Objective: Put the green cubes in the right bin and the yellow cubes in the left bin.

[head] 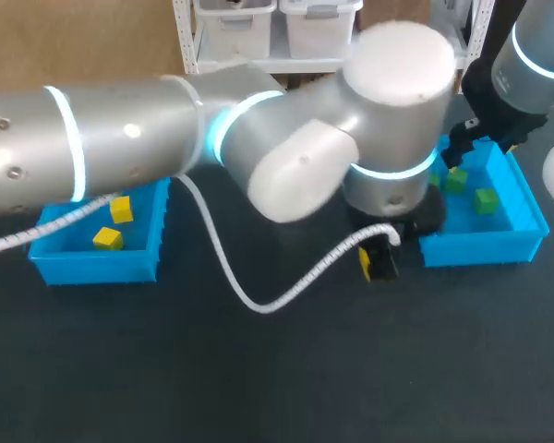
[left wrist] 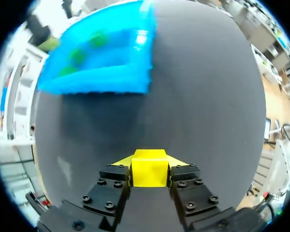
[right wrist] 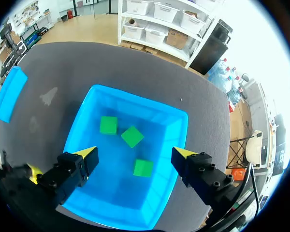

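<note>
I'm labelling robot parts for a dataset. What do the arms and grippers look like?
The left arm is rounded silver-grey with glowing cyan-white rings at its joints; a white coiled cable trails along it. The right arm shows the same grey shell and ring. The left gripper and right gripper have black bolted fingers with bright yellow tips.

Three green cubes (right wrist: 132, 136) in right bin (right wrist: 140, 100), two yellow cubes (head: 108, 238) in left bin (head: 92, 269), another yellow cube (left wrist: 149, 169) in left pincer (left wrist: 150, 165).
</note>
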